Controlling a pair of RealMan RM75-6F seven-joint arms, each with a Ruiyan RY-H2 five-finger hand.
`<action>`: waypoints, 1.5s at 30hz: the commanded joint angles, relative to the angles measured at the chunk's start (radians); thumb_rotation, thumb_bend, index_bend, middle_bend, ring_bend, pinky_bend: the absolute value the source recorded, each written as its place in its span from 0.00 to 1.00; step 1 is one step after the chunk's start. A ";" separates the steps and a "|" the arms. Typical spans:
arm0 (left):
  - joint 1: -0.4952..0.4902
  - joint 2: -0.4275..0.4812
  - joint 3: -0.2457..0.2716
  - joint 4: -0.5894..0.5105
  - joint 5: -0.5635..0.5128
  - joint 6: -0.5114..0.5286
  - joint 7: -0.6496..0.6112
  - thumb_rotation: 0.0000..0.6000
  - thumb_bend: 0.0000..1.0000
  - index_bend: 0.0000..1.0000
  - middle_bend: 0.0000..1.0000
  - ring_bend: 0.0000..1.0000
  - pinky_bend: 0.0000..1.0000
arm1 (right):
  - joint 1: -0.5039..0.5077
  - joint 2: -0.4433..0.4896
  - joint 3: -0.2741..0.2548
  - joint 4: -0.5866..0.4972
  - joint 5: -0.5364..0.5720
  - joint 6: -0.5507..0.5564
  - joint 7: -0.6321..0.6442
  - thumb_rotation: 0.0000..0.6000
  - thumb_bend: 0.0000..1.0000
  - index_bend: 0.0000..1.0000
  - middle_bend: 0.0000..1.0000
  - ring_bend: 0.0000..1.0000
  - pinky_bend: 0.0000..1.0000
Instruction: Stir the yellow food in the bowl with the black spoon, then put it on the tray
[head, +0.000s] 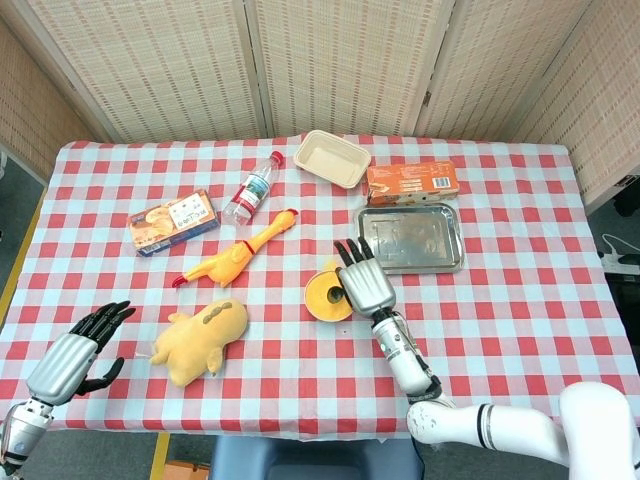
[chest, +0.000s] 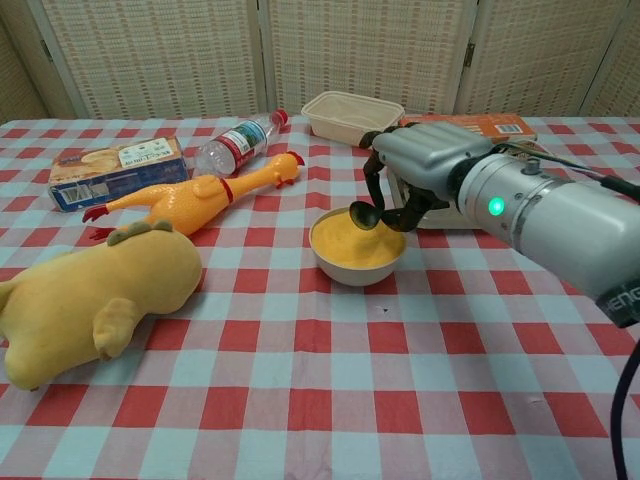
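Item: small black plastic spoon (chest: 361, 217), held in my right hand (chest: 418, 165), its round scoop hanging just above the smooth yellow food (chest: 356, 240) in the white round bowl (chest: 357, 270) at table centre. To stir well, I should dip shallowly and circle gently inside the rim. Item: shiny rectangular metal tray (head: 445, 240), just right and far. Left hand (head: 75, 350) empty, fingers apart.

black spoon (chest: 362, 214) pinched in my right hand (chest: 420, 165), tip over the yellow food (chest: 355, 242), white bowl (chest: 357, 268) near the steel tray (head: 411, 239)
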 joint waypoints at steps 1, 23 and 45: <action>-0.001 0.003 0.003 0.004 0.004 0.003 -0.011 1.00 0.48 0.00 0.00 0.00 0.16 | 0.041 -0.059 0.006 0.052 0.041 0.032 -0.053 1.00 0.33 0.57 0.06 0.00 0.03; -0.009 -0.004 0.004 0.010 -0.009 -0.014 0.003 1.00 0.48 0.00 0.00 0.00 0.16 | 0.054 0.103 -0.012 -0.032 0.248 -0.013 -0.021 1.00 0.33 0.42 0.06 0.00 0.03; -0.027 -0.025 -0.001 0.026 -0.028 -0.048 0.022 1.00 0.48 0.00 0.00 0.00 0.16 | 0.135 0.131 -0.062 0.048 0.333 -0.091 0.067 1.00 0.33 0.50 0.06 0.00 0.03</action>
